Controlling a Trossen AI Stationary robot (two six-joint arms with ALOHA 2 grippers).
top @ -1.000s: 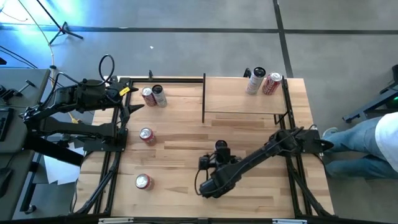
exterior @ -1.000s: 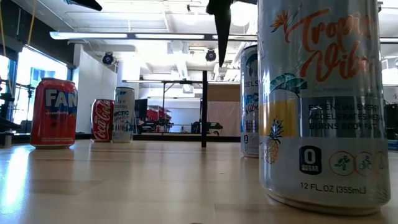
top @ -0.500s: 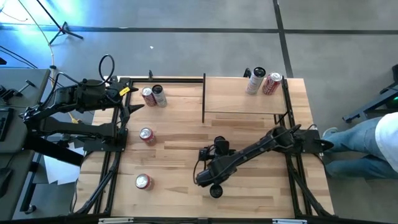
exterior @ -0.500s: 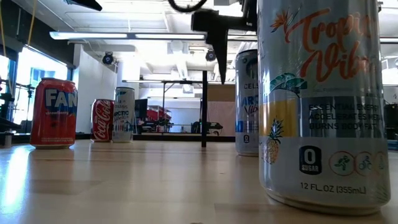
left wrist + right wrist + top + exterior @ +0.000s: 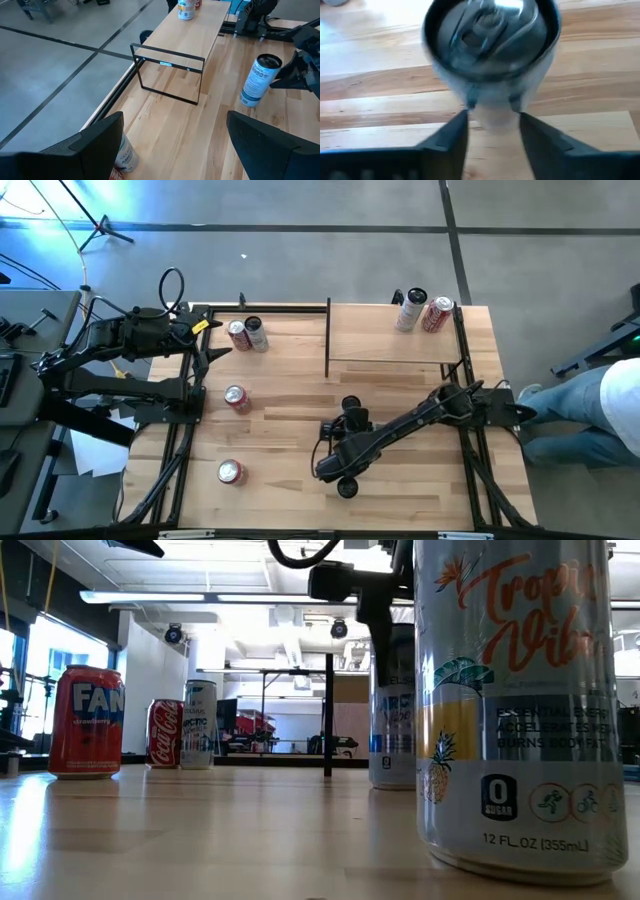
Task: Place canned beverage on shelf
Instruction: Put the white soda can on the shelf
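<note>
while the can [image 5: 349, 405] stands upright mid-table, the right gripper [image 5: 490, 131] straddles it from the near side.
fingers half-closed around it, grip unconfirmed; the shelf [image 5: 395, 330] lies beyond; left gripper [image 5: 175, 145] waits open, farther off.

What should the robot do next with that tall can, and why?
Probably lift it straight up a little. The right tool seems to pinch the tall can, which stands upright on the table. The shelf stands higher, so the can likely has to clear its edge first. The left tool waits open at the side.
</note>
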